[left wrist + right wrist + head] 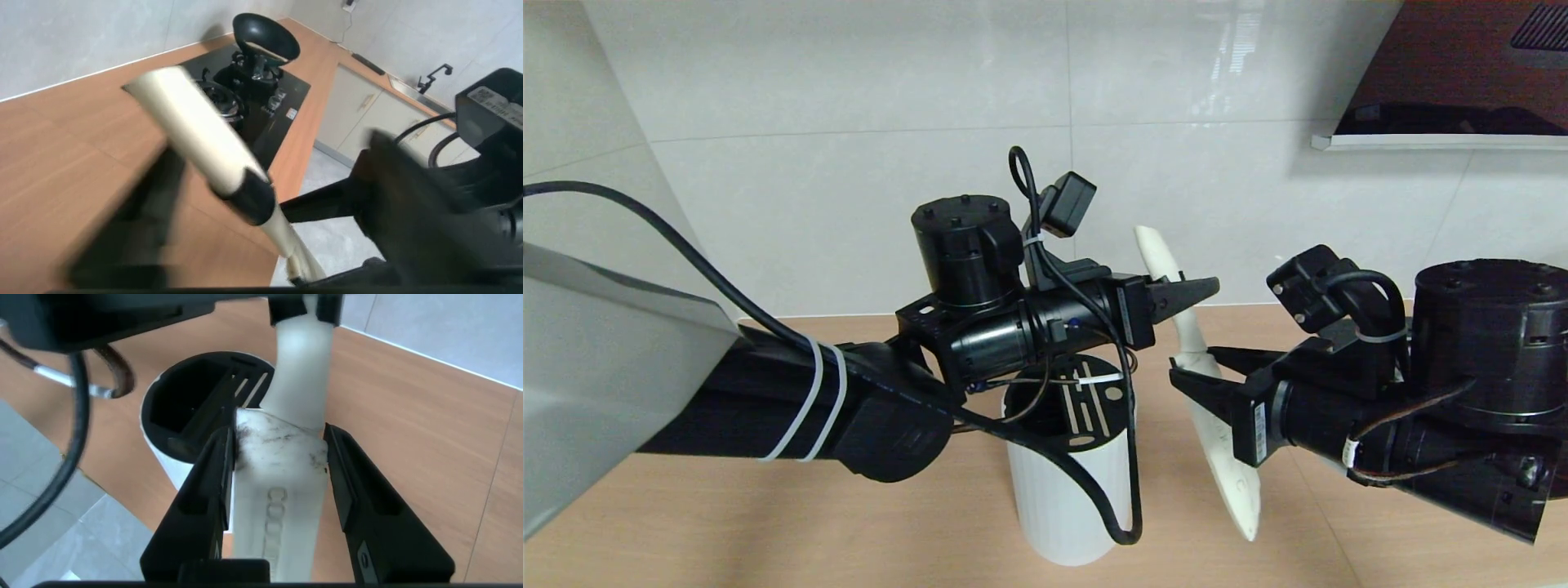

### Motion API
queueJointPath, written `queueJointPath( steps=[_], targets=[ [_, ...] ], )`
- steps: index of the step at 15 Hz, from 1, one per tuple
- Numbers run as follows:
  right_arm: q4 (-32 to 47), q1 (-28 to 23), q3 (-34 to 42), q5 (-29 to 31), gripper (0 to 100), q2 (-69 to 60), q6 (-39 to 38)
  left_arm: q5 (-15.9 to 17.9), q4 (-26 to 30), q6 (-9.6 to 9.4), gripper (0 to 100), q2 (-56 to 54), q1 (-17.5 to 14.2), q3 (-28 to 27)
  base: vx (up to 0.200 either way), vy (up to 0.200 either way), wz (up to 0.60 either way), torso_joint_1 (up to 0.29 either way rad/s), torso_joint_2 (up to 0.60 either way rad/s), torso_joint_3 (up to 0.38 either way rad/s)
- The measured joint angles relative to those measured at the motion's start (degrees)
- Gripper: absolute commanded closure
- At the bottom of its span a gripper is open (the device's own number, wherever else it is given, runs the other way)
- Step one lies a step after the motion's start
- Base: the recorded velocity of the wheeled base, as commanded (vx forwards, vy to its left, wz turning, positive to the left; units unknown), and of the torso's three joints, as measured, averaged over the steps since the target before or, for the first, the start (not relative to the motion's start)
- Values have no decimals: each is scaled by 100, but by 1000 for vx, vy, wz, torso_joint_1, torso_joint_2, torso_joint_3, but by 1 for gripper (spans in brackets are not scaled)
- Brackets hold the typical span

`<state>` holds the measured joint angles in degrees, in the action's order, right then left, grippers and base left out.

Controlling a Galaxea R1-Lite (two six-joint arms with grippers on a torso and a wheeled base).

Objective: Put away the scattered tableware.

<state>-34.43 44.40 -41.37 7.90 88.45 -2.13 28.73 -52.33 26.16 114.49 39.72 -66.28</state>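
A white knife (1227, 469) hangs upright over the wooden counter (768, 523), just right of a white ribbed utensil holder (1062, 498) with a black slotted top. My left gripper (1181, 296) is closing on the knife's handle (204, 122). My right gripper (1205, 367) sits lower, with its fingers pressed against both edges of the wide blade (282, 490). From the right wrist, the holder (163, 408) stands beside the blade and the left gripper (302, 306) is closing on the handle above.
A black gas stove (245, 90) carrying a black pan (261, 37) is set into the counter farther along. A dark range hood (1445, 73) hangs on the tiled wall at upper right. The grey part at the left is my own left arm.
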Motion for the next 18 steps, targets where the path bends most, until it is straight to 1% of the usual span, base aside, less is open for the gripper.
queueJointPath(
  steps=[7, 8, 11, 15, 18],
  targets=[
    [-15, 13, -5, 1, 100, -11, 6, -40, 11, 0, 100, 13, 11, -98, 0, 0, 0, 0, 0, 0],
    [-30, 13, -2, 1, 0, -15, 4, -57, 6, 2, 100, 13, 9, -100, 0, 0, 0, 0, 0, 0],
    [-66, 17, 0, -5, 0, -17, -2, -165, 0, 0, 100, 9, 5, -119, 0, 0, 0, 0, 0, 0],
    [-68, 46, 0, 0, 0, -63, -7, -196, -11, 0, 100, -24, 9, -122, 0, 0, 0, 0, 0, 0],
    [-71, -46, 4, 6, 0, -386, -16, -385, -24, -30, 100, -315, -83, -4, 0, 0, 0, 0, 0, 0]
  ],
)
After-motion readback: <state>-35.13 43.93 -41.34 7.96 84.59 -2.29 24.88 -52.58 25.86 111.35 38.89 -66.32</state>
